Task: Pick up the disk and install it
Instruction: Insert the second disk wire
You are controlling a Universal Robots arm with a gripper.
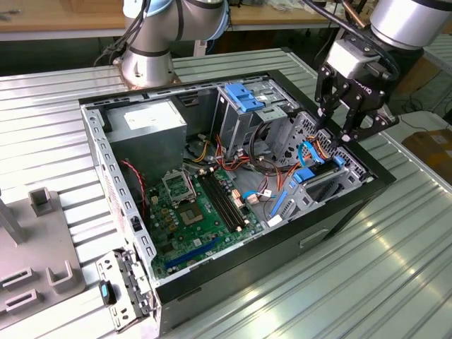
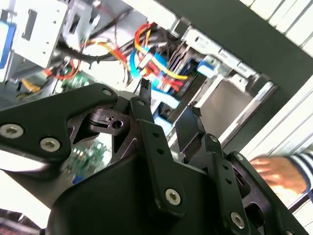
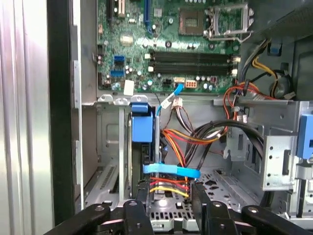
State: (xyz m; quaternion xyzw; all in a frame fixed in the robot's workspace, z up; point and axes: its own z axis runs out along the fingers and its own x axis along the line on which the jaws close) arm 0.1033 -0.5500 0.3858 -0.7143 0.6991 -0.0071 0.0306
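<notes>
The hand (image 1: 346,127) hovers empty with fingers spread above the open computer case (image 1: 212,279), near its 3 o'clock corner in the exterior view, over the disk (image 1: 321,176), a dark slab edged with blue rails, seated edge-up in its bay, with cables (image 3: 181,142) across one end.

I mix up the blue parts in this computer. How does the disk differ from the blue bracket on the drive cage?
The disk is dark with bright blue rails; the bracket is paler blue all over. The disk sits down in a bay just below the gripper; the bracket lies atop the cage, farther from it. Both carry blue plastic.
</notes>
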